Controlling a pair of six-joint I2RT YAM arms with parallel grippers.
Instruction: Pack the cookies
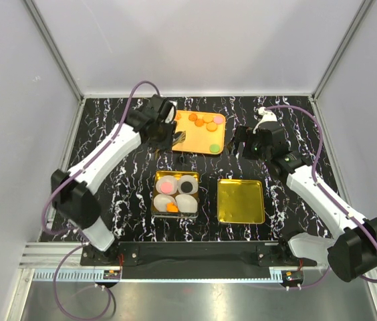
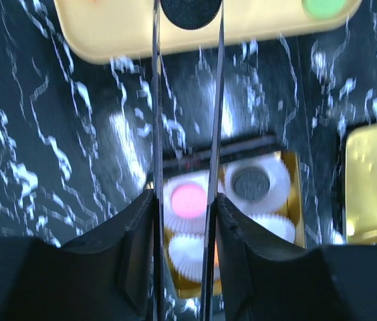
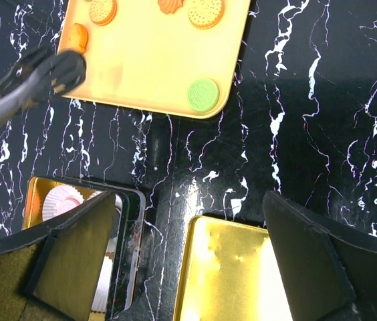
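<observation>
The orange tray [image 1: 195, 140] at the back carries several cookies, orange ones [image 1: 203, 120] and a green one [image 1: 214, 147]. My left gripper [image 1: 178, 139] hangs over the tray's near left edge, its thin fingers [image 2: 156, 100] shut on a black cookie [image 2: 190, 10]. In the right wrist view this gripper [image 3: 65, 70] shows beside an orange cookie [image 3: 76, 37]. The gold tin [image 1: 156, 175] holds white paper cups, one with a pink cookie [image 1: 167, 186], one with a black cookie [image 1: 187, 185], and an orange cookie [image 1: 172, 208] lower down. My right gripper [image 3: 190, 200] stands open above the table, with nothing in it.
A gold lid [image 1: 240, 200] lies flat to the right of the tin. Grey enclosure walls with metal posts close in the black marbled table [image 1: 295, 134] on three sides. The right arm [image 1: 309, 187] reaches in diagonally from the near right.
</observation>
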